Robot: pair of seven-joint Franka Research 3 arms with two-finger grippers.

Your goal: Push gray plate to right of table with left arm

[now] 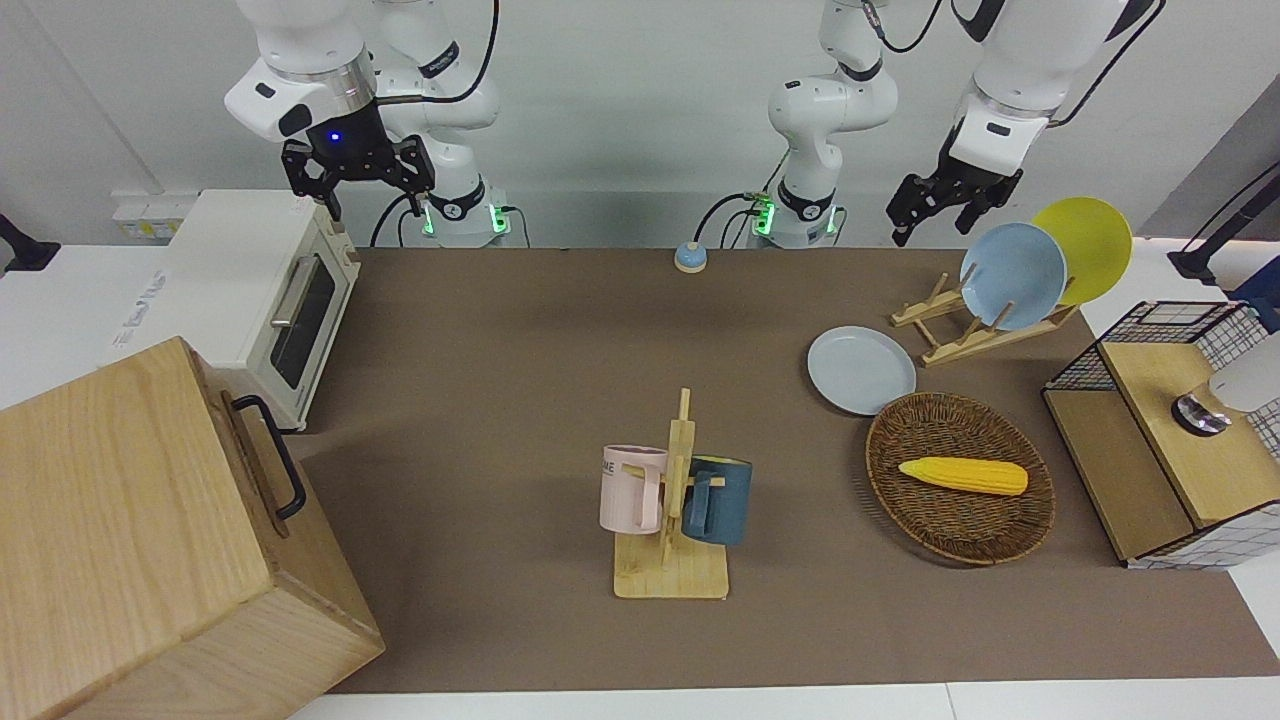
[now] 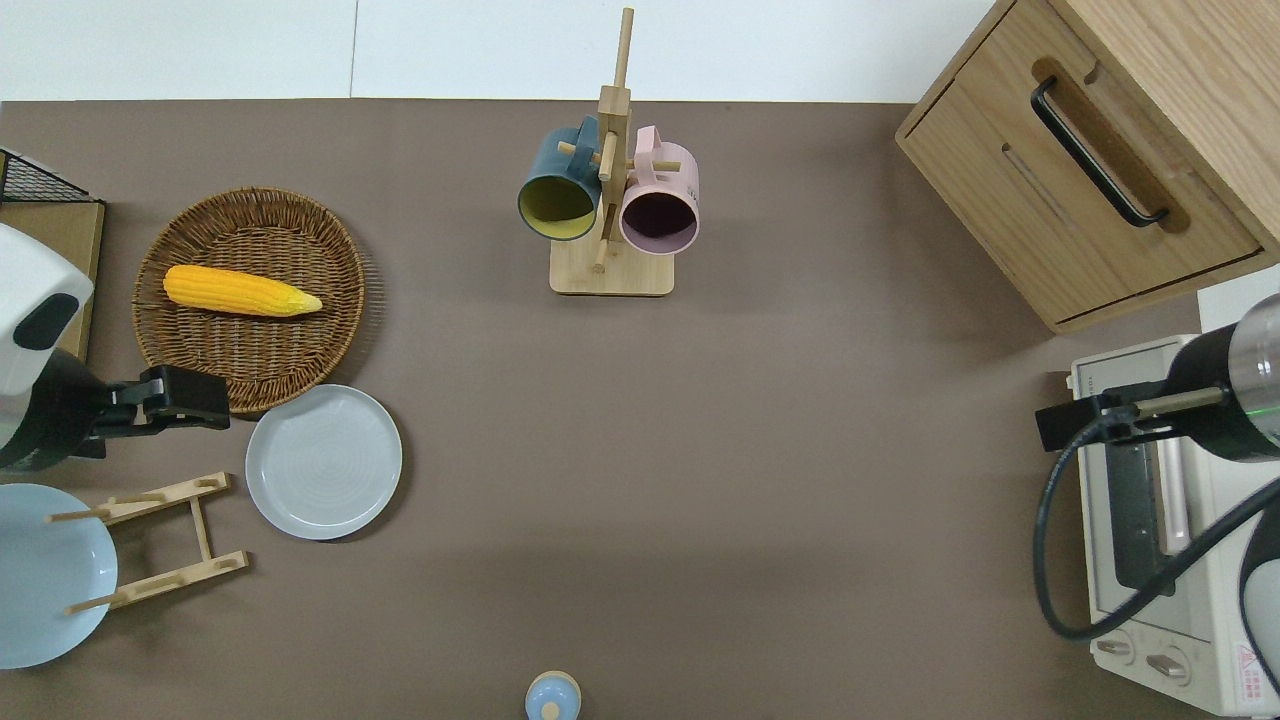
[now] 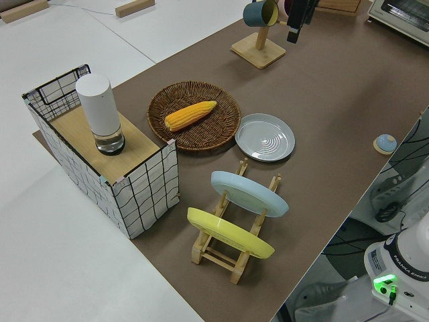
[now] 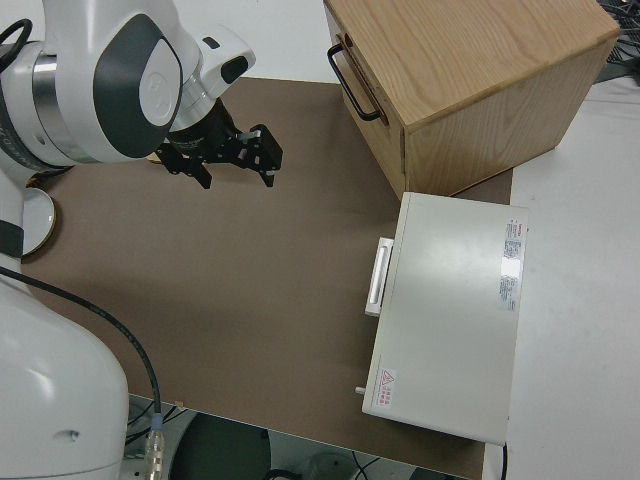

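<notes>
- Left gripper (image 1: 933,228): up in the air, fingers apart, gripping nothing; seen from overhead, sits over the robot-side rim of the round brown wicker basket (image 2: 190,360), just beside the plate on the left arm's side.
- Right gripper (image 1: 360,185): parked, fingers spread, empty.
- Round pale gray plate (image 2: 323,461): flat on the brown-matted table (image 2: 800,450), toward the left arm's end, untouched.
- Just beside it, still closer to that end: slatted wooden plate rack (image 2: 160,540) with a bluer plate (image 1: 1012,275) and a yellow plate (image 1: 1085,248) leaning in it.
- Farther from the robots than the gray plate, rim to rim or nearly so: the basket, with a yellow corn cob (image 2: 240,290) in it.
- Farther again, mid-table: wooden mug stand (image 2: 610,270) with a dark blue mug (image 2: 555,190) and a pink mug (image 2: 660,200).
- Step, by judgement: approach only, no contact, push not started.
- Next move, by judgement: lower to mat level against the plate edge facing the left arm's end, then sweep toward the right arm's end. Bare mat along that line; need to stay clear of the basket rim and rack foot on the way down.
- Writing: "ME" legible on the pink mug in the front view, rest hidden. What looks like "FRANKA EMIKA" on the arm base (image 3: 402,268). Label text on the white toaster oven (image 4: 450,320) unreadable.
</notes>
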